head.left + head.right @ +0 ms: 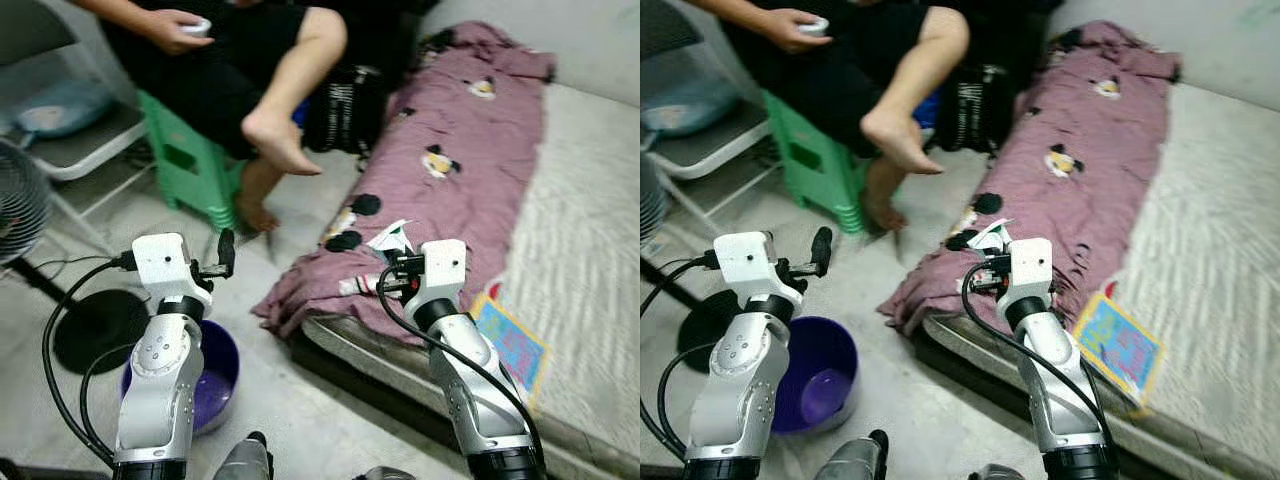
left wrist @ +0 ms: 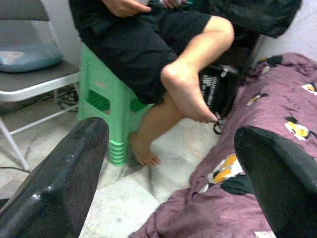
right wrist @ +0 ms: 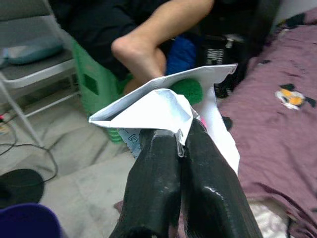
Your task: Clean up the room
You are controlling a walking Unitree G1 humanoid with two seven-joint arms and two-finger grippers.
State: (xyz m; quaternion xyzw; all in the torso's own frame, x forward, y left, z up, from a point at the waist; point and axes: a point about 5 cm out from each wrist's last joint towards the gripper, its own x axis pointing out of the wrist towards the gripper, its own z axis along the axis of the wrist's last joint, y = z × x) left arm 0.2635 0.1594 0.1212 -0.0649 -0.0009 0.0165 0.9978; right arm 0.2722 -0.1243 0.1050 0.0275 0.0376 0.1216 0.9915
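A mauve blanket (image 1: 440,150) with black, yellow and white cartoon prints, a green stool (image 1: 190,165), a purple bucket (image 1: 215,375) at seven o'clock, white paper (image 3: 163,106) in black fingers (image 3: 153,193).

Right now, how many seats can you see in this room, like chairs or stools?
2. A green plastic stool stands on the floor beside the bed, with a person sitting on it. A grey folding chair stands to the stool's left, a pale blue cushion on its seat. Others may be hidden outside the pictures.

A crumpled white wrapper (image 3: 163,106), folded into a flat wedge with some print on its underside, is sticking out past my right gripper (image 3: 179,144) fingertips, its lower edge lying pinched between my two closed fingers.
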